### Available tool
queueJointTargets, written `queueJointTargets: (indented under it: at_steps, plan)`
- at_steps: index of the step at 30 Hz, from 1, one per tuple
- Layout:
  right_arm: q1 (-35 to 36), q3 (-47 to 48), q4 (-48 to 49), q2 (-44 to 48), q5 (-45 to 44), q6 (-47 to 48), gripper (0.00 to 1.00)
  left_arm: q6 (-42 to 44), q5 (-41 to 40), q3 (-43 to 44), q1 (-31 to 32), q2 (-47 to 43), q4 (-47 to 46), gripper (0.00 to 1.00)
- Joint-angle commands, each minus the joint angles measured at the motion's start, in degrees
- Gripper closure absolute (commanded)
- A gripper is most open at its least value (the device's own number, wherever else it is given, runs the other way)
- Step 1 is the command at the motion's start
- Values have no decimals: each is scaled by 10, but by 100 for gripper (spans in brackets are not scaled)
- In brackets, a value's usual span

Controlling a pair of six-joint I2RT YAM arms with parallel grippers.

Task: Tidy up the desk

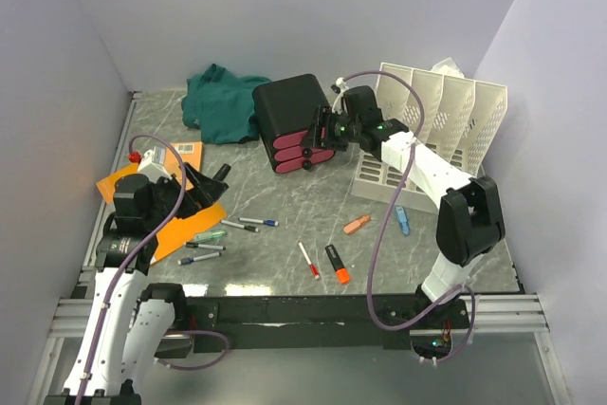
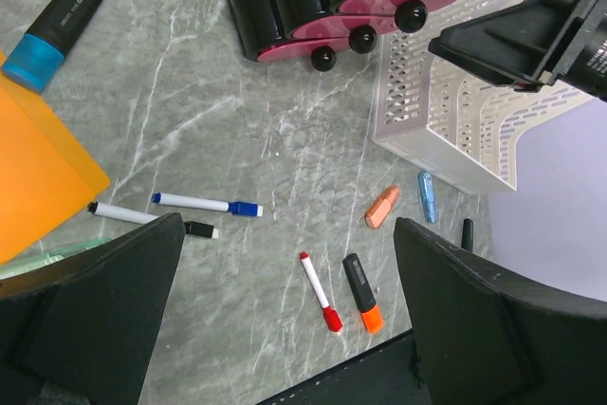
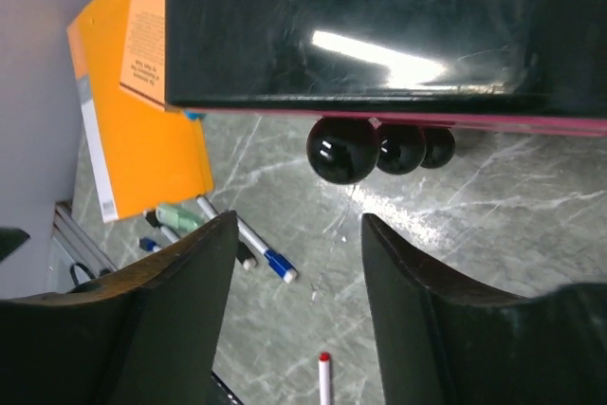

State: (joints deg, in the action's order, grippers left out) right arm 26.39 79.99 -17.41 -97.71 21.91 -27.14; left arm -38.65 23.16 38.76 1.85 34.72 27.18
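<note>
Little done. Finding grey-green marble desk point(image 1: 285, 225) beneath both arms strewn with loose markers point(image 1: 258, 222), orange folder point(image 1: 194, 225), green cloth point(image 1: 223, 106). Noting right gripper point(image 3: 299, 225) part-open, empty, just short of round knob point(image 3: 342, 149) of black drawer box point(image 3: 360, 26). Noting left gripper point(image 2: 287, 234) wide open, empty.

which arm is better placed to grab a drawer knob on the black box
Right. The right gripper is open, with the box's knobs just ahead of it; the left gripper is off by the orange folder.
</note>
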Motion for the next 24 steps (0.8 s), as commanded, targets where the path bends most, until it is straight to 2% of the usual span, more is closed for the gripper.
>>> queueJointTargets:
  at_steps: [1,5,13,20,24]
  plan:
    - [3,29,47,-20,-20,-25,40,-3,13,-4,-1,3,-32,1]
    - [4,53,52,-50,-24,-24,44,2,12,-4,-1,4,-30,0]
    - [3,69,51,-79,-43,-30,45,-2,15,-9,-1,6,-38,1]
    - [3,34,66,-55,-51,-29,74,-3,16,-11,-1,3,-36,0]
    - [3,-17,82,-14,-40,-21,80,-8,22,-15,-1,-3,-37,0]
